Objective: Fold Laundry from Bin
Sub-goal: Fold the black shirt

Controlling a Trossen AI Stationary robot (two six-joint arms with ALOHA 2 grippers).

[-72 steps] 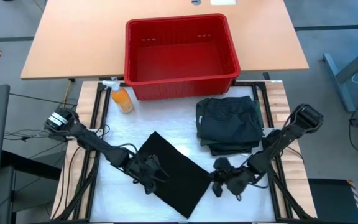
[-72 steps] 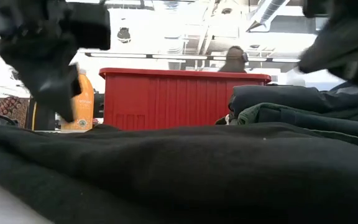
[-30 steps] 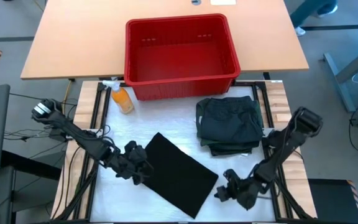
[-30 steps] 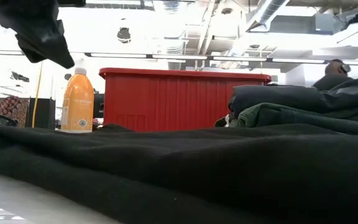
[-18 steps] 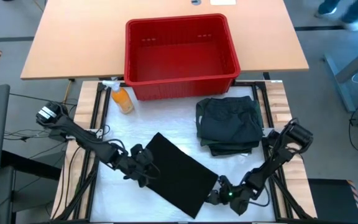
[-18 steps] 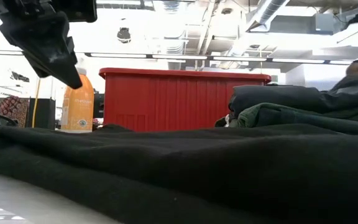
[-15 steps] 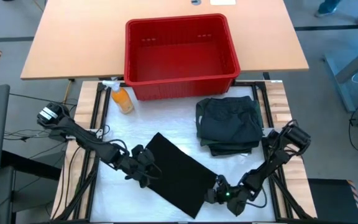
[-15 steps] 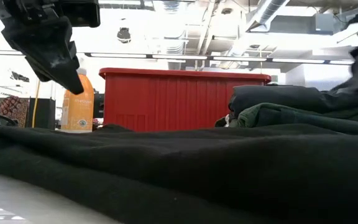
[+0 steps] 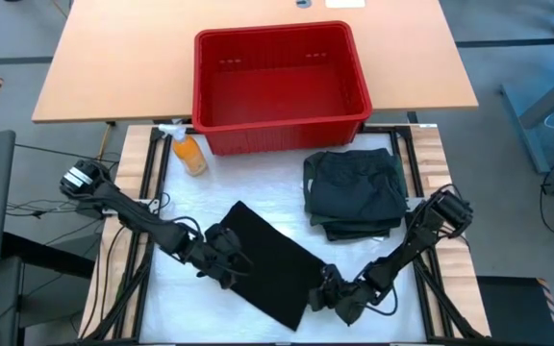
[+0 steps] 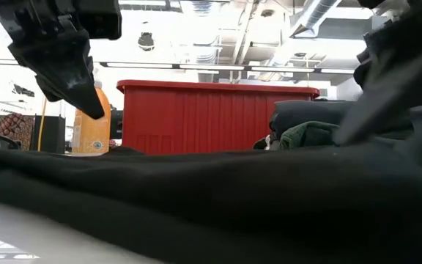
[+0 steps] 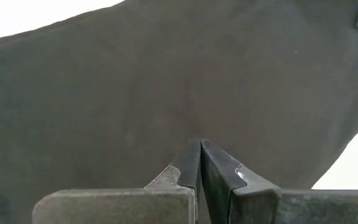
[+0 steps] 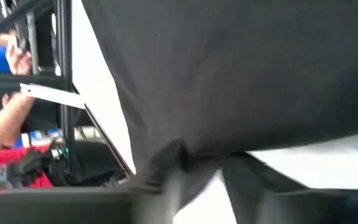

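**Both grippers at the black cloth, bin behind**

While the long black cloth [image 9: 269, 261] lies spread at a slant across the near half of the white work surface [image 9: 210, 192], a gripper meets it at each end. The left gripper [image 9: 227, 261] sits over the cloth's left edge, its two fingers pressed together with no fold visibly between them; in the left wrist view the closed fingertips [image 11: 199, 163] point straight at the dark fabric, which fills nearly everything ahead of them. The right gripper [image 9: 332, 293] is low at the cloth's near right corner, and that corner looks drawn up against it. In the right wrist view the fabric hangs right at the fingers, bunched at one of them, but the blur makes it impossible to say whether they are clamped on it or standing apart.

The rest of the laundry is a folded stack [image 9: 356, 192] of dark garments, just beyond the cloth on the right side of the surface; from the low view an olive-green piece [image 10: 308, 135] shows in that stack. The red bin [image 9: 279, 120] stands farther back, touching neither cloth nor stack. An orange spray bottle [image 9: 188, 151] stands beside the bin's near left corner.
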